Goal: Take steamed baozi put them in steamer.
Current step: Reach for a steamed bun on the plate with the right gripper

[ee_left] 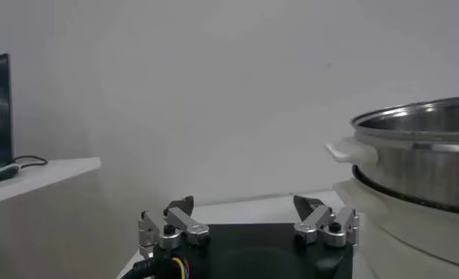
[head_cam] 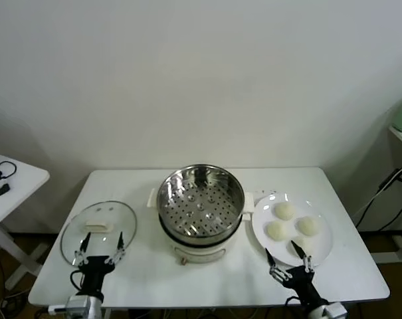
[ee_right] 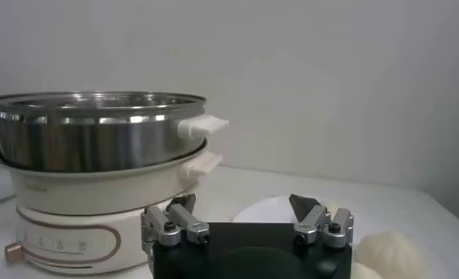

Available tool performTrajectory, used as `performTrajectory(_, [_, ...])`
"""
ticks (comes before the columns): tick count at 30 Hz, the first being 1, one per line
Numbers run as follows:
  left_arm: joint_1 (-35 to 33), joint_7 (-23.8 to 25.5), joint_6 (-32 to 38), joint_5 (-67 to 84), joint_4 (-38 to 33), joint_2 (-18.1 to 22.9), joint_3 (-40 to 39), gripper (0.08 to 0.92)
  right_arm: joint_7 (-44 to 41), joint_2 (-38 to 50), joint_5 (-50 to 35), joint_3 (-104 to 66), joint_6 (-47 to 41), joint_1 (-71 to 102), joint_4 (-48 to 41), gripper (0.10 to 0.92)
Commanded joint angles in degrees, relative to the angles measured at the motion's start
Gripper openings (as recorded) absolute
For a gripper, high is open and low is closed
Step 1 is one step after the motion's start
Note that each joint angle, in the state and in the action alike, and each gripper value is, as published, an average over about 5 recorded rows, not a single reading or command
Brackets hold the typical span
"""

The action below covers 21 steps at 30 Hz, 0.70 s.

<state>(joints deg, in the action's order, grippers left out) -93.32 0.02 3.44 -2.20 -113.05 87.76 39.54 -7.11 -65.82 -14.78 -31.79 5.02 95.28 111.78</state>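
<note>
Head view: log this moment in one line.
baozi: four on plate | steamer: empty | right gripper: open | left gripper: open

Each gripper, left gripper [head_cam: 101, 242] and right gripper [head_cam: 284, 252], has a black block body, two silver metal knuckles with black screws and dark pointed fingers [ee_right: 181, 203], with a black corrugated cable at the left's seven o'clock corner.
</note>
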Motion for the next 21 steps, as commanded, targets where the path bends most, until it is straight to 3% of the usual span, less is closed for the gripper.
performTrajectory(1, [0.20, -0.04, 0.07, -0.17, -0.03, -0.07, -0.07, 0.823, -5.20, 8.33, 0.64, -3.82, -4.98, -6.61, -0.61, 0.823])
performTrajectory(12, [0.98, -1.66, 0.91, -0.52, 0.76, -0.65, -1.83, 0.823, -30.56, 35.01, -0.86, 4.26, -8.00, -33.85, -20.40, 0.823])
performTrajectory(21, [1.48, -1.66, 0.42, -0.48, 0.67, -1.38, -2.30, 0.823, -51.22, 43.17, 5.65, 33.56, -5.47, -67.15, -34.60, 0.823])
